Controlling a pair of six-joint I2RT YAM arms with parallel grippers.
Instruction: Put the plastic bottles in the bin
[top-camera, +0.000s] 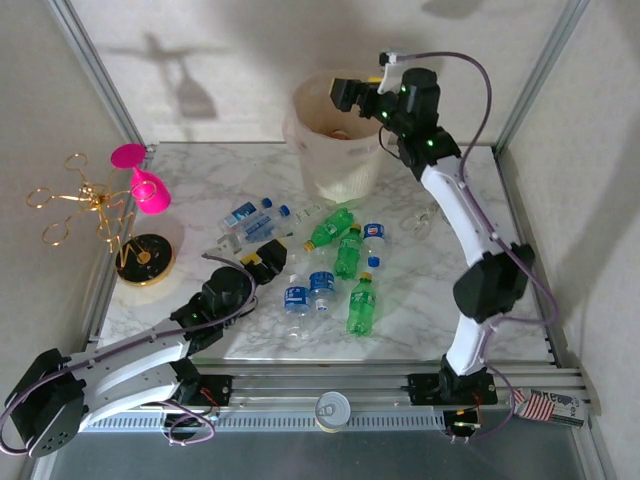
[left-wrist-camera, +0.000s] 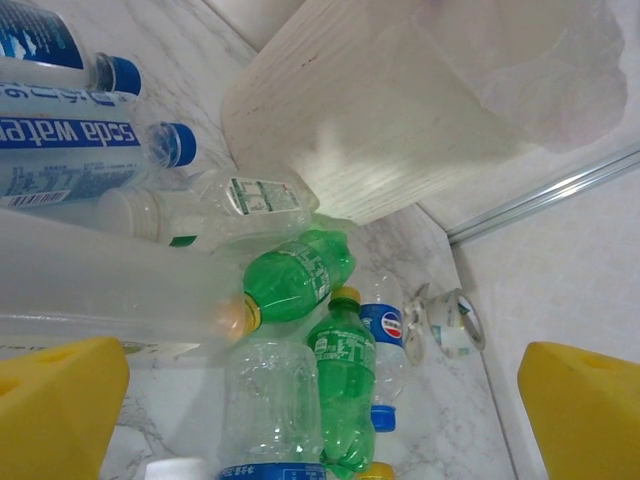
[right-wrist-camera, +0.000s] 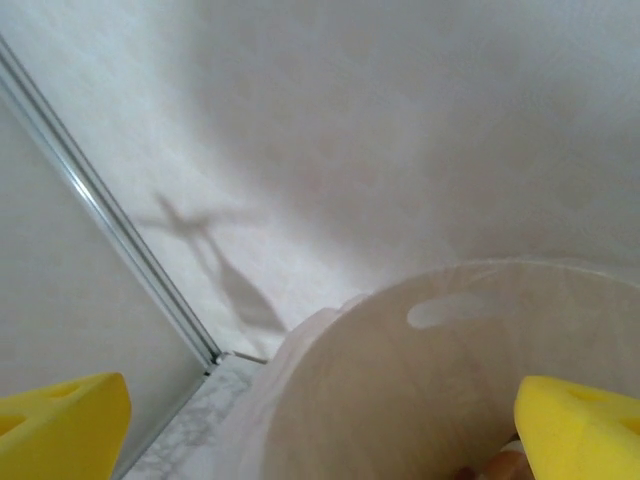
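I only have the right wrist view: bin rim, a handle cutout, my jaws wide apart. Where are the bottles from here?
Observer: The top view shows the plastic bottles lying in a cluster mid-table, on the near side of the bin.
Operator: Which one lies nearest my arm's base?
Observer: A green bottle, at the cluster's near right edge.
Operator: And where is the left gripper?
Observer: The left gripper is low at the cluster's left edge, jaws open.
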